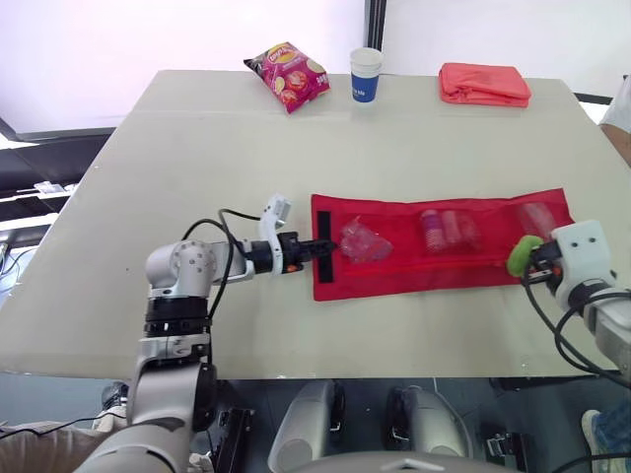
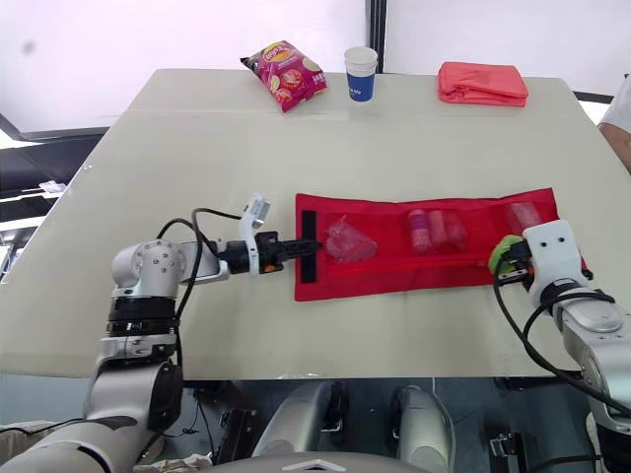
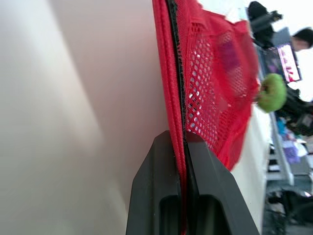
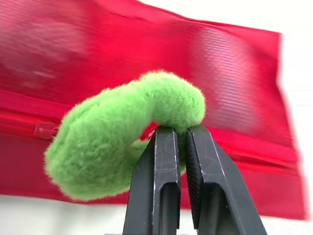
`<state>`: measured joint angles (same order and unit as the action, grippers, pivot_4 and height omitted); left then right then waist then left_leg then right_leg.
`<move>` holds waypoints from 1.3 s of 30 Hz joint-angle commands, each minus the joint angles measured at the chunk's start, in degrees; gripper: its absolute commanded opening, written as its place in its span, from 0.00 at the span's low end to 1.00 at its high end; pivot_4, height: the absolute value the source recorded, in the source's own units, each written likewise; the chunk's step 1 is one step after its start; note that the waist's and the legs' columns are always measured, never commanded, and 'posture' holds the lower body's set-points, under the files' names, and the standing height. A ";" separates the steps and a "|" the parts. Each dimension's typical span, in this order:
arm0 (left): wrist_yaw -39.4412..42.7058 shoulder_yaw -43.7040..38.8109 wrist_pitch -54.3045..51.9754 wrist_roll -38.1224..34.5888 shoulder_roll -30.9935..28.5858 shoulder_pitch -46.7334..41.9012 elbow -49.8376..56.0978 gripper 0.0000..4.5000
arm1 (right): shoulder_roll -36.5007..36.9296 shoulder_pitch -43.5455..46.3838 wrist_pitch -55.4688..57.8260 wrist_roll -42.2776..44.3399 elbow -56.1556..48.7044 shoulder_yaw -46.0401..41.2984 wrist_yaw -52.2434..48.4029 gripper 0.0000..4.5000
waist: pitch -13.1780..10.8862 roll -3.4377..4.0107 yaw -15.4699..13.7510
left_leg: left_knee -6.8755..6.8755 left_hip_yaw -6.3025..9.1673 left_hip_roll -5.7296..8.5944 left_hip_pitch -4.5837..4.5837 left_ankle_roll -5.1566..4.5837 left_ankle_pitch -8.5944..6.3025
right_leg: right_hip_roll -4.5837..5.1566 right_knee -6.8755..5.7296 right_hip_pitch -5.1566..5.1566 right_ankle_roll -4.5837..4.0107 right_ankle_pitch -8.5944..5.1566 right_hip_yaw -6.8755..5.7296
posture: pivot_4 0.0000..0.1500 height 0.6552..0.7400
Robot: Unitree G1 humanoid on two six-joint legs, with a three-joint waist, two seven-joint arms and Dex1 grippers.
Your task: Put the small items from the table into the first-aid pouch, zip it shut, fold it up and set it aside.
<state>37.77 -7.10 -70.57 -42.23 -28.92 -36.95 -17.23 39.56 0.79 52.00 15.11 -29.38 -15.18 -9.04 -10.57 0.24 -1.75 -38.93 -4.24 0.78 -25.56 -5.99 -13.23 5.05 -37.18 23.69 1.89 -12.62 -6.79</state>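
A pale beige table (image 1: 197,148) stands in front of a white wall, with a dark upright post (image 1: 375,25) behind its far edge. A person's arm (image 1: 619,123) shows at the table's right end.

The red pouch (image 1: 414,271) lies opened out flat between the two pincers. The left pincer (image 1: 330,246) has its fingers pressed together on the pouch's near short edge, beside a black strip (image 1: 322,248); the rest of the pouch stretches away from its tips towards the right pincer (image 4: 182,132). The right pincer is at the pouch's other end and pinches a fuzzy green ring (image 4: 107,156), which hangs just over the pouch's front corner.

Just beyond the left pincer's tips a clear crumpled packet (image 1: 365,241) sits under the mesh. Pink rolls (image 1: 449,229) lie midway between the pincers, and another pale item (image 1: 537,219) lies just past the right pincer. Far beyond both, well apart from the pouch, are a chip bag (image 1: 288,75), a blue paper cup (image 1: 365,75) and a folded coral cloth (image 1: 485,84).

The left wrist view shows the red edge and black strip running straight into the closed fingers, the open weave of the mesh (image 3: 205,98), and a lit screen (image 3: 288,61) in the room beyond. The right wrist view shows the ring's fur bulging around the fingertips and a red zip pull (image 4: 44,129) beside it.
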 commanded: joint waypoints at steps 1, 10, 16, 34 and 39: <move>4.06 0.10 8.90 6.39 -5.90 -2.95 -8.85 0.00 | 2.64 0.14 -2.55 -5.44 2.97 -6.67 2.50 0.02 | 0.01 0.01 0.13 | 0.01 0.00 0.00 0.00 0.01 0.00 | 0.00 0.00 0.01 0.02 -0.01 0.00 | 1.00 1.00; 9.71 2.47 19.40 13.60 -9.69 -9.59 -22.31 0.00 | 3.27 -1.36 -2.15 -3.50 3.19 -10.29 -3.72 0.02 | 0.02 0.03 0.91 | 0.17 -0.02 -0.01 0.06 -0.01 0.08 | 0.07 0.00 0.02 -0.01 0.00 0.05 | 1.00 1.00; 11.34 2.18 22.07 15.78 -10.69 -9.45 -21.05 0.00 | 0.74 -1.72 3.01 3.41 -1.61 -10.46 -9.20 0.02 | 0.02 0.03 1.15 | 0.21 -0.02 -0.06 0.08 -0.14 0.16 | 0.04 0.02 0.03 -0.17 0.10 0.07 | 1.00 1.00; 12.91 -0.30 23.39 0.03 -0.95 0.96 27.43 1.00 | 2.67 7.74 17.86 16.37 4.69 -24.45 -13.63 0.99 | -0.01 -0.01 0.66 | 0.24 0.02 0.06 0.03 -0.16 0.17 | 0.23 0.15 -0.06 -0.15 0.16 -0.06 | 1.00 1.00; 18.35 3.20 22.65 -3.92 -2.37 4.19 34.83 1.00 | -1.24 11.64 22.59 14.90 9.63 -20.38 -9.00 0.99 | 0.01 0.03 0.95 | 0.27 0.01 0.04 0.08 -0.17 0.18 | 0.14 0.14 -0.08 -0.17 0.14 -0.01 | 1.00 1.00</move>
<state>54.14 -3.87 -48.07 -44.43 -30.13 -33.04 14.62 38.28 11.61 73.76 30.44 -19.94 -35.67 -19.39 -10.56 0.27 -0.81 -38.65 -4.23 0.82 -25.48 -6.16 -13.05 5.18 -37.05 23.62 1.72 -12.47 -6.79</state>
